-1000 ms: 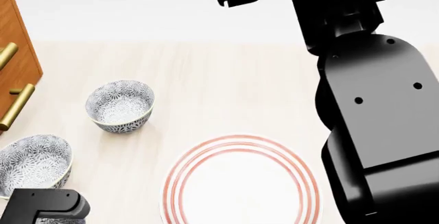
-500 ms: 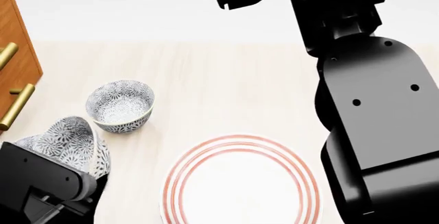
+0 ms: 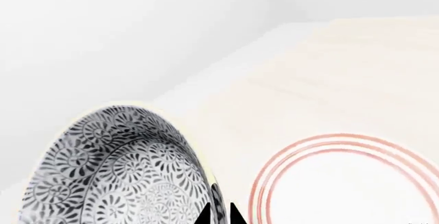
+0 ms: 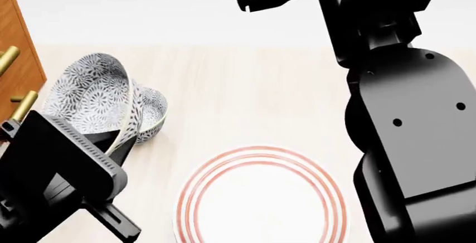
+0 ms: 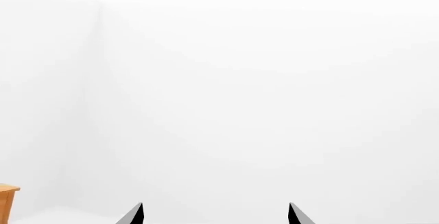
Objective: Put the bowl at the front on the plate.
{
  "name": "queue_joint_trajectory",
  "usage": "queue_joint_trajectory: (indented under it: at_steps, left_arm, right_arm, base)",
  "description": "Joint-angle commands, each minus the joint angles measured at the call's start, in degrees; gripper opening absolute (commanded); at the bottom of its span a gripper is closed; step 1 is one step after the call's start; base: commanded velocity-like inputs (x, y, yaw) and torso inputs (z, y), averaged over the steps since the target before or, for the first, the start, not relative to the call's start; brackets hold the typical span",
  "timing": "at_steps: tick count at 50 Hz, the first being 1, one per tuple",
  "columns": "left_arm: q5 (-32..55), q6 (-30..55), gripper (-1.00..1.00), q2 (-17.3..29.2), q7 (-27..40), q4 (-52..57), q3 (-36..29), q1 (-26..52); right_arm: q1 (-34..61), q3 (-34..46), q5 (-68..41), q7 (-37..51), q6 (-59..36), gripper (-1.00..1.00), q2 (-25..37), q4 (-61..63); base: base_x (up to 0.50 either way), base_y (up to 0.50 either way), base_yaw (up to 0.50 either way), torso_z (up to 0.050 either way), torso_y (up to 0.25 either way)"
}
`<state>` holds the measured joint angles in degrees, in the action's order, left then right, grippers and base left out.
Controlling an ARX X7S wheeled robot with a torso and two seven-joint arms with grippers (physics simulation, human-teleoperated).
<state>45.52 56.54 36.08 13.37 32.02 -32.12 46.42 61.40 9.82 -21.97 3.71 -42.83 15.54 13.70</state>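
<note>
The bowl (image 4: 89, 95), white with a dense blue-grey floral pattern, hangs tilted above the table at the left. My left gripper (image 4: 122, 140) is shut on its rim. In the left wrist view one fingertip sits inside the bowl (image 3: 116, 167) and one outside, at the left gripper (image 3: 219, 215). The plate (image 4: 260, 204), white with red rings, lies flat at front centre, to the right of the held bowl; the wrist view shows the plate (image 3: 357, 193) beside the bowl. My right gripper (image 5: 215, 213) is open, facing a blank wall with nothing between its fingers.
A second patterned bowl (image 4: 154, 109) stands on the table, partly hidden behind the held one. A wooden cabinet (image 4: 19, 48) with brass handles (image 4: 22, 106) stands at the left edge. My right arm (image 4: 409, 120) rises tall over the table's right side.
The left gripper closed on the front-left bowl and lifted it up and away from me, tilting it. It now overlaps the second bowl. The right arm barely moved.
</note>
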Motion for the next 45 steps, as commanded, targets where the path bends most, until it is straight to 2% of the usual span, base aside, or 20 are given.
queue_joint_trajectory:
  at_steps: [1,12,21,24,31,33,39,45]
  left_arm:
    - [-8.96,-3.94,-1.0,-0.26,-9.45,-6.27,-8.29,8.29]
    - [-17.81,-11.24,-1.0,-2.78,-19.23,-18.46,-17.23,15.36]
    - [-27.03,-21.85,-1.0,-4.88,-27.39,-29.42,-26.34,18.87]
    - [-29.46,-28.63,-1.0,-7.0,-30.88,-36.38,-28.53,19.96]
    - [-31.52,-33.72,-1.0,-11.17,-34.75,-46.83,-30.18,23.36]
    - [-33.75,-36.21,-1.0,-12.52,-36.61,-50.42,-32.46,24.48]
    - [-31.04,-42.53,-1.0,-17.85,-41.53,-61.36,-30.8,26.91]
    - [-33.89,-50.1,-1.0,-24.3,-45.42,-76.64,-33.02,30.64]
  right_arm:
    - [-0.95,-2.27,-2.59,1.28,-1.69,1.0,-0.56,3.73]
    - [-1.78,-3.48,-4.45,1.6,-2.09,1.0,-0.96,5.13]
    - [-1.29,-3.75,-5.51,1.89,-2.69,1.0,-1.04,6.52]
    - [-1.11,-3.94,-5.48,2.07,-2.16,1.0,-1.22,6.24]
    - [-0.8,-3.83,-5.56,2.25,-1.73,1.0,-1.32,6.02]
    - [-0.73,-3.85,-5.67,2.27,-1.62,1.0,-1.41,5.83]
    - [-0.38,-4.0,-6.01,2.3,-1.47,1.0,-1.36,5.64]
    - [-0.27,-4.69,-6.33,2.46,-0.97,1.0,-1.29,5.08]
  base:
    - [0.0,0.0,0.0,0.0,0.0]
    - [0.0,0.0,0.0,0.0,0.0]
    - [0.0,0.0,0.0,0.0,0.0]
    - [0.0,0.0,0.0,0.0,0.0]
    - [0.0,0.0,0.0,0.0,0.001]
    - [0.0,0.0,0.0,0.0,0.0]
    - [0.0,0.0,0.0,0.0,0.0]
    - [0.0,0.0,0.0,0.0,0.0]
